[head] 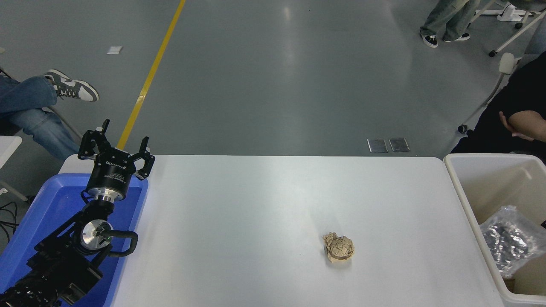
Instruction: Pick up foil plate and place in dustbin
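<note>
Foil plate point(509, 238) lies inside the dustbin point(465, 200), right edge cut off.

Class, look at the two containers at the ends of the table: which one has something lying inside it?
The dustbin at the right end: the foil plate lies inside it. The blue tray at the left end shows nothing inside; the left gripper hangs over it.

Grey floor point(277, 76); yellow line point(149, 76)

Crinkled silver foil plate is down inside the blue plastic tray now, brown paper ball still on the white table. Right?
Not quite. The head view shows the crinkled silver foil plate inside the cream-white plastic dustbin at the right, not the blue plastic tray. The crumpled brown paper ball does sit on the white table.
</note>
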You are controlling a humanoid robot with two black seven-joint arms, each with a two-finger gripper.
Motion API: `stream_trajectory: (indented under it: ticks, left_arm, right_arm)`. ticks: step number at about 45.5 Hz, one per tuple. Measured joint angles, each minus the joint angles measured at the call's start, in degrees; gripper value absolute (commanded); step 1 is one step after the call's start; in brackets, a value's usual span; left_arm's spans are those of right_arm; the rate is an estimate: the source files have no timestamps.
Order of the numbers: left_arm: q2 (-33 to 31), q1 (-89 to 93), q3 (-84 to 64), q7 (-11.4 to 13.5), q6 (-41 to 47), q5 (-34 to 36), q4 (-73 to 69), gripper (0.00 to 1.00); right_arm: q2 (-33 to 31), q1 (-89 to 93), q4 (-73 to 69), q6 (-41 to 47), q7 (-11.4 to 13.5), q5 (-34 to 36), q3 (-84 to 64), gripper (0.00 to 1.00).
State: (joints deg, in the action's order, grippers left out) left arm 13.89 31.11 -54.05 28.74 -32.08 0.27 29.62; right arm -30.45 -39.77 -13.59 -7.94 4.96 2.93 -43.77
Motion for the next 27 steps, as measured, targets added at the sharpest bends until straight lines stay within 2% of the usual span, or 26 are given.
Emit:
stream_trajectory:
  ticks: [15,27]
  left_arm:
    - [0.0,0.0,0.0,0.0,0.0,0.0,0.0,0.98]
    - [0.0,0.0,0.0,0.0,0.0,0.0,0.0,0.98]
  right_arm:
    - [5.2,-2.6,5.9,0.2,-0.1,-0.4,0.0,1.0]
    - [9.5,-12.0,5.5,1.1,-0.1,-1.0,-0.5,1.0]
